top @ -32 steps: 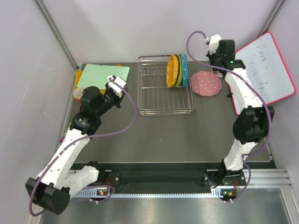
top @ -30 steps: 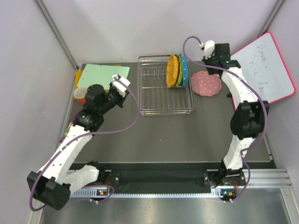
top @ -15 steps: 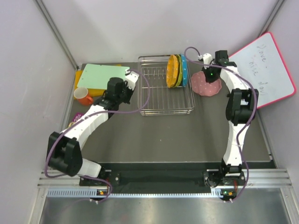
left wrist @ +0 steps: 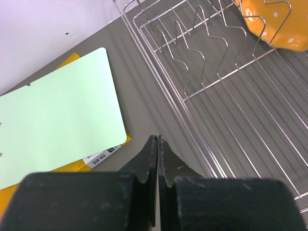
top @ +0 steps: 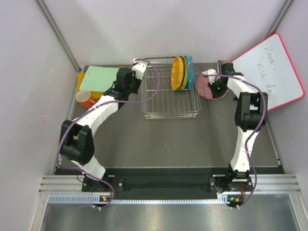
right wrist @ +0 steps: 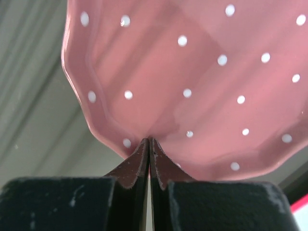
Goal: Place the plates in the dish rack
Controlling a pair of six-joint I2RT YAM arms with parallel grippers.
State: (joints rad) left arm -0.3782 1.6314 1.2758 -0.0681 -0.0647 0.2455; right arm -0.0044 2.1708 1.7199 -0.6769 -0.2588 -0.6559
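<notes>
Three plates stand on edge at the right end of the dish rack (top: 171, 116): orange (top: 177, 73), yellow-green (top: 184, 74) and blue (top: 190, 72). To the right of the rack, the pink plate (top: 203, 88) lies flat on the table. My right gripper (top: 215, 86) is shut, and its tips (right wrist: 149, 139) rest at the near rim of that pink plate (right wrist: 192, 72) with nothing between the jaws. My left gripper (left wrist: 158, 138) is shut and empty. It hangs over the bare table between the green board and the rack's left side (left wrist: 202, 86).
A green cutting board (top: 103, 78) lies on a yellow file at the far left, with an orange cup (top: 85, 98) beside it. A pink-framed whiteboard (top: 269, 77) leans at the right. The rack's left dividers (left wrist: 192, 43) hold nothing.
My left arm swung from beside the cup toward the rack's far left corner. My right gripper came down from above onto the pink plate's rim. Both stayed shut.
</notes>
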